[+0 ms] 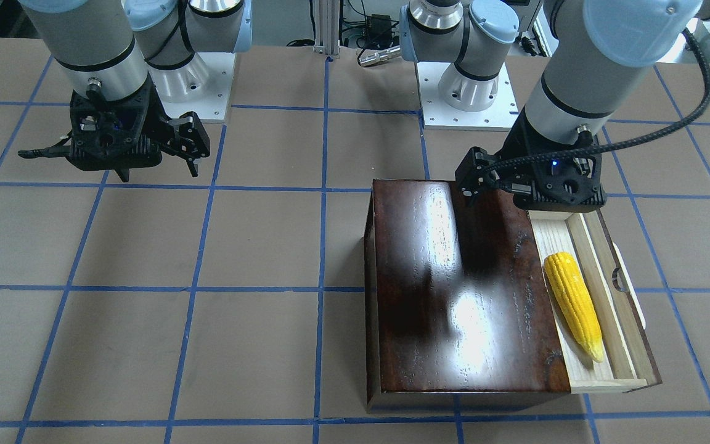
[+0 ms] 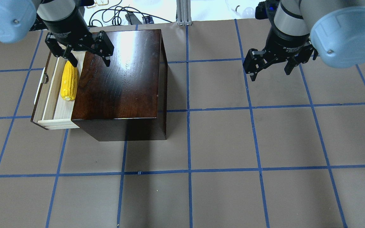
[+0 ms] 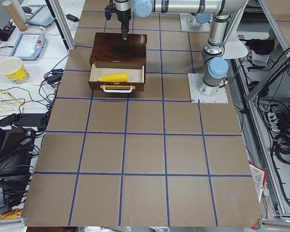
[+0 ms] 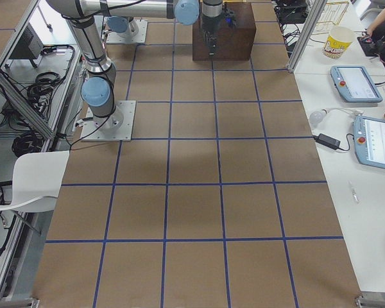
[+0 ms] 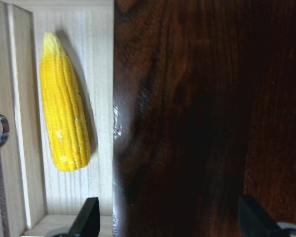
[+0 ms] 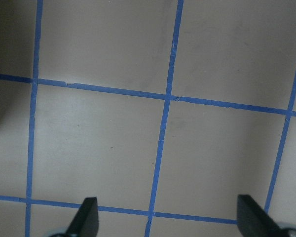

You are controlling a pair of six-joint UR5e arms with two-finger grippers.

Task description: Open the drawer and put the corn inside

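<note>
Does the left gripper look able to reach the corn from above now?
Probably yes: the corn lies uncovered in the pulled-out drawer, beside the box, and the open left gripper hangs right by it.

No legible text, no readable labels, brands, numbers

Bright yellow corn (image 1: 572,303), pale wood drawer (image 1: 607,376), glossy dark-brown box (image 1: 460,290).
</note>
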